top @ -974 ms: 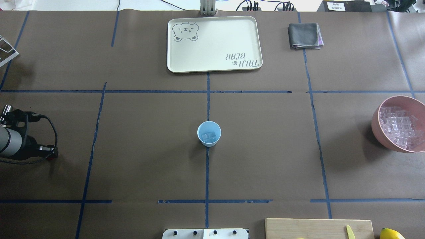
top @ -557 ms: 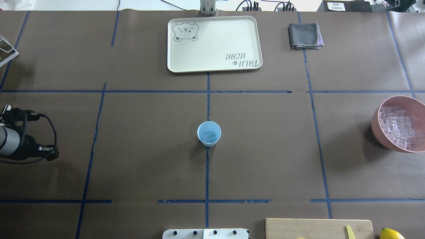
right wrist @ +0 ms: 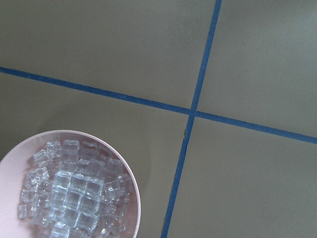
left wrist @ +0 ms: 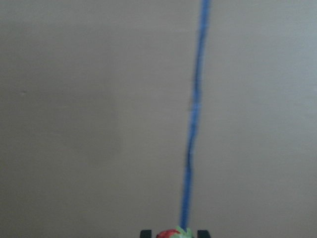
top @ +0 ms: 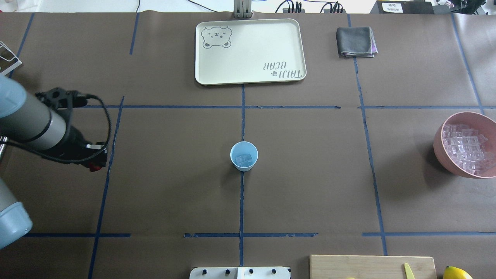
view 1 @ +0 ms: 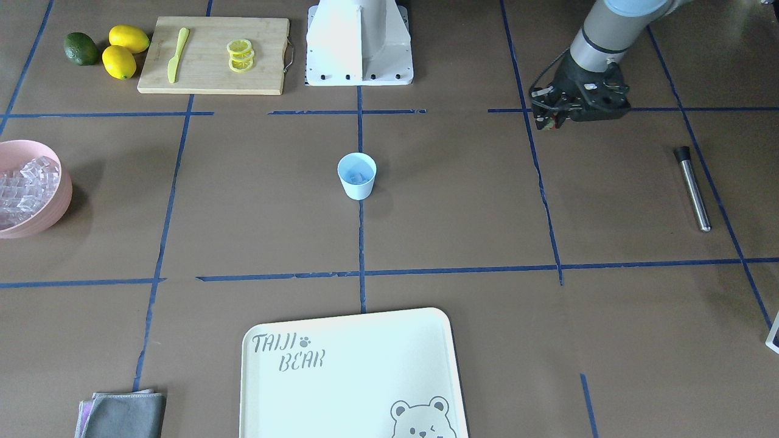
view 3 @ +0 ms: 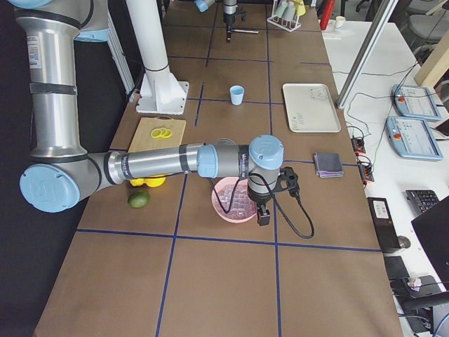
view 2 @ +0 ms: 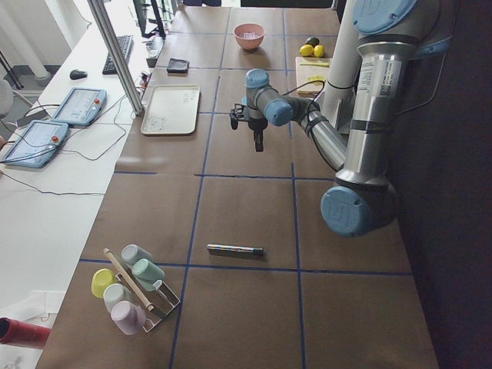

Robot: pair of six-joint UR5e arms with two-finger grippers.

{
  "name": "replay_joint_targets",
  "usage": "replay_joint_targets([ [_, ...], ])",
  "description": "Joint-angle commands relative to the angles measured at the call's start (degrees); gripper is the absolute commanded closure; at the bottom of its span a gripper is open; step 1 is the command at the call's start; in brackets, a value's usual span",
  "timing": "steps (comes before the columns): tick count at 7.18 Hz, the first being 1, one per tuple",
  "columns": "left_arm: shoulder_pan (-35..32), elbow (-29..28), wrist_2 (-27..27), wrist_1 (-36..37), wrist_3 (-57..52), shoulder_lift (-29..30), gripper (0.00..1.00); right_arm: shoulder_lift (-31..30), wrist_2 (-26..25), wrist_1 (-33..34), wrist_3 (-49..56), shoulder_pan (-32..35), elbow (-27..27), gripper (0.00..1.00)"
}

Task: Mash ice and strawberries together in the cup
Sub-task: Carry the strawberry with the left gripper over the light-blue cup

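The pale blue cup (top: 243,155) stands upright at the table's middle with a few clear ice cubes (top: 244,159) in it; it also shows in the front view (view 1: 356,175). My left gripper (top: 94,166) hovers far left of the cup, shut on a tiny red strawberry (left wrist: 173,233) with a green top, seen red at the fingertips in the front view (view 1: 551,123). My right gripper (view 3: 263,217) hangs beside the pink bowl (top: 440,145) of ice (right wrist: 74,193); I cannot tell whether it is open or shut.
A metal muddler (view 1: 692,187) lies at the robot's far left. A cream tray (top: 294,46) and a grey cloth (top: 355,41) lie at the far side. A cutting board (view 1: 213,73) with lemon slices, a yellow knife, lemons and a lime lies near the base.
My left arm has swung in from the left edge toward the table's middle, carrying the strawberry. The cup and the bowl have not moved.
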State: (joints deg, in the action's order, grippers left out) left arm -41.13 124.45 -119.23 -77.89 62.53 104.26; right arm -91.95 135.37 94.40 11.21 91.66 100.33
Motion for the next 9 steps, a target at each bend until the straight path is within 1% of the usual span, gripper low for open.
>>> replay_joint_targets([
  [1, 0.26, -2.09, -0.13, 11.98, 0.66, 14.81, 1.0, -3.22, -0.1, -6.67, -0.75, 0.79, -0.57, 0.0],
  [2, 0.34, -5.68, -0.13, 9.45, 2.49, 17.79, 1.0, -3.32, 0.07, -7.03, -1.8, 0.88, -1.18, 0.01],
  [3, 1.04, -11.72, -0.13, 2.73, 9.12, 21.22, 1.0, -3.41, 0.16, -7.04, -2.85, 0.88, -1.27, 0.01],
  [4, 3.22, -17.69, -0.04, -2.91, 11.71, 24.47, 1.0, -3.41, 0.16, -7.04, -3.56, 0.88, -1.36, 0.01],
  [5, 3.85, -22.28, -0.04, -6.18, 14.0, 27.72, 1.0, -3.41, 0.25, -7.04, -3.56, 0.88, -1.54, 0.0],
  [6, 5.08, -26.33, 0.14, -7.61, 15.42, 31.23, 1.0, -3.41, 0.25, -7.04, -3.56, 0.88, -1.63, 0.0],
  [7, 6.4, -29.76, 0.31, -8.41, 16.56, 33.53, 1.0, -3.41, 0.34, -7.04, -3.65, 0.88, -1.63, 0.0],
  [9, 8.77, -32.86, 0.4, -12.09, 16.75, 33.47, 1.0, -3.41, 0.51, -7.04, -3.65, 0.88, -1.45, 0.0],
])
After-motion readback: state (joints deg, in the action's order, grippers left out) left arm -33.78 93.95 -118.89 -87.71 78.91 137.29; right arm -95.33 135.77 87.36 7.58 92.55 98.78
